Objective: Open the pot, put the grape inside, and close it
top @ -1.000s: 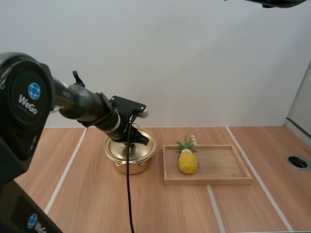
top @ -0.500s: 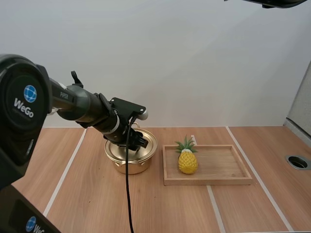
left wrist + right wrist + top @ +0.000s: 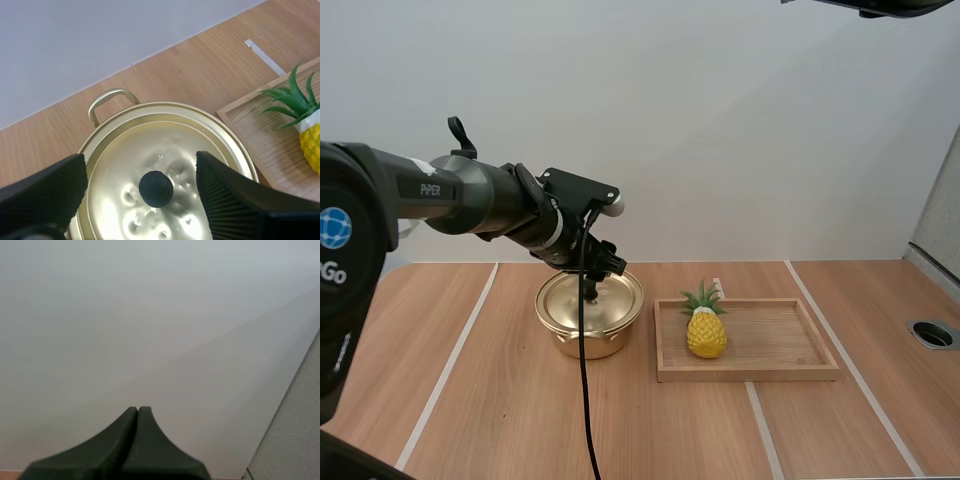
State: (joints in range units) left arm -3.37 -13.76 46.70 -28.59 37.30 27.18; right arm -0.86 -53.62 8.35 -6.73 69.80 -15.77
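pot [image 3: 588, 330]: round, shiny gold metal, sitting on the wood-grain table [image 3: 500, 400] just beside the tray's left end, with a looped handle [image 3: 111, 96] pointing toward the wall.
lid [image 3: 200, 135]: a dimpled, mirror-bright gold disc lying closed on the pot, carrying a small round black knob [image 3: 156, 188] at its centre.
left gripper [image 3: 141, 161]: hanging over the lid, ribbed black fingers [image 3: 45, 195] standing wide apart on either side of the knob, gripping nothing.
right gripper [image 3: 137, 412]: smooth black fingers lying pressed together as one wedge.
tray [image 3: 750, 374]: shallow, rectangular, wooden, holding a bumpy yellow pineapple [image 3: 706, 334] with spiky green leaves, lying on its side near its left end.
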